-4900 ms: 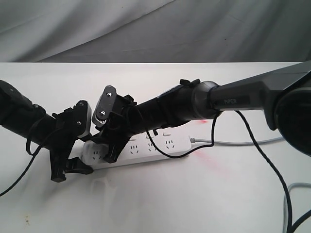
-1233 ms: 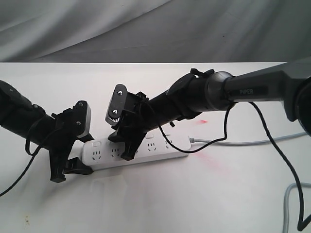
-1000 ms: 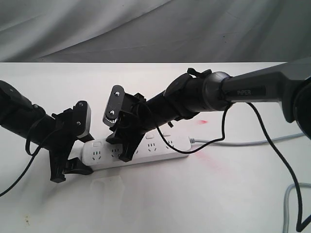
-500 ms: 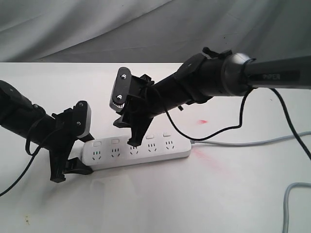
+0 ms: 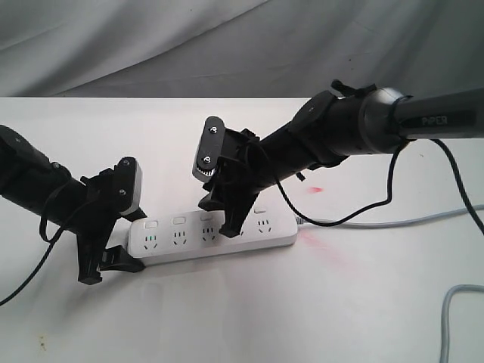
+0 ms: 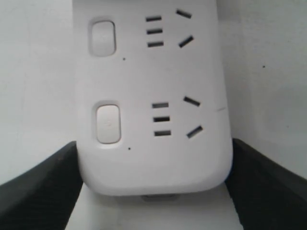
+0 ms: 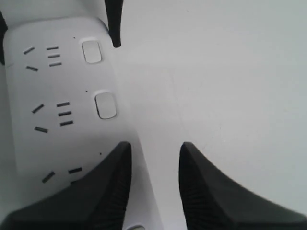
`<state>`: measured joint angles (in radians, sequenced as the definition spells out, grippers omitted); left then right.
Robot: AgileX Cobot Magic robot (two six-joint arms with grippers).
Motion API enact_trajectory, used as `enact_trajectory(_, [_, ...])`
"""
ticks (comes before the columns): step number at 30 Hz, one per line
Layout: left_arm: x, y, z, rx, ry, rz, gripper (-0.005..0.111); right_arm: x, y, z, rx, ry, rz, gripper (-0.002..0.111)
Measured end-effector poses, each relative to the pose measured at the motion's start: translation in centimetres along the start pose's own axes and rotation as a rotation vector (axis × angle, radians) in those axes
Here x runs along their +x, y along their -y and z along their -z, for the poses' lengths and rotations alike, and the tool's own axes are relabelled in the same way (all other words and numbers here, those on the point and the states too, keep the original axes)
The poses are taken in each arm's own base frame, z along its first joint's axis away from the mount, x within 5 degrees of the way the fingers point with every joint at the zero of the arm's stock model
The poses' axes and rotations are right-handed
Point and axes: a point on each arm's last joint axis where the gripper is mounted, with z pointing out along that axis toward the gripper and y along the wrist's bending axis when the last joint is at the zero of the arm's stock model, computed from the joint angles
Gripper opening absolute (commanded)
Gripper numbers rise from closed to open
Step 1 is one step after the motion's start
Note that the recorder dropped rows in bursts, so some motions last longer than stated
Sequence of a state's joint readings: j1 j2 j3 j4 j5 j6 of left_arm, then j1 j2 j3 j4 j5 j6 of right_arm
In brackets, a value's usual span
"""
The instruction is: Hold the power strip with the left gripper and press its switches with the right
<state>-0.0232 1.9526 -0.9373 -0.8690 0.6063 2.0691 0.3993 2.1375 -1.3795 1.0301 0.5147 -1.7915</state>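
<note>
- My left gripper (image 5: pixel 106 268) sat at the lower left of the exterior view, and its arm came in from the left edge.
- Its jaws were closed on the left end of the power strip (image 5: pixel 265 236). In the left wrist view a black finger (image 6: pixel 38 191) lay against each long side of the rounded end, and I could see no gap.
- The power strip lay flat on the white table (image 5: pixel 340 310), a little below the middle of the frame. It ran from left to right and rose slightly toward the right.
- Its grey cord (image 5: pixel 363 222) left the right end and went toward the right edge.
- My right gripper (image 5: pixel 219 219) reached in from the upper right and pointed down at the strip, right of its middle.
- Its jaws were parted only a little and held nothing. In the right wrist view the table showed in the narrow gap between the fingers (image 7: pixel 112 191).
- One finger was over the switch-side edge of the strip and the other over bare table. I cannot tell if a tip touched the strip.
- The switches (image 5: pixel 180 220) stood in a row along the upper edge of the strip. The ones on the left part were in plain sight, and one more showed just right of my right gripper.
- A small red mark (image 5: pixel 316 189) was on the table, above the right end of the strip.
- A grey cloth (image 5: pixel 227 45) filled the top of the frame.
</note>
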Motion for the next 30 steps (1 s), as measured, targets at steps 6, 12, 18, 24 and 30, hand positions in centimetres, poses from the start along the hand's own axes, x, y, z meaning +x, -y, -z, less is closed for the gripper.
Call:
enact_trajectory(6, [0.0, 0.0, 0.0, 0.001, -0.001, -0.002, 0.054, 0.1, 0.0, -0.1, 0.001, -0.002, 0.002, 0.032])
enact_trajectory(12, [0.0, 0.0, 0.0, 0.001, -0.001, -0.002, 0.054, 0.8, -0.2, -1.0, -0.018, -0.017, -0.013, 0.032])
enact_trajectory(18, [0.0, 0.0, 0.0, 0.001, -0.001, -0.002, 0.054, 1.0, -0.3, -1.2, -0.021, -0.016, -0.027, 0.032])
enact_trajectory(24, [0.0, 0.0, 0.0, 0.001, -0.001, -0.002, 0.054, 1.2, -0.3, -1.5, -0.026, -0.019, -0.032, 0.032])
enact_trajectory(30, [0.0, 0.0, 0.0, 0.001, -0.001, -0.002, 0.054, 1.6, -0.4, -1.9, -0.035, -0.029, -0.026, 0.032])
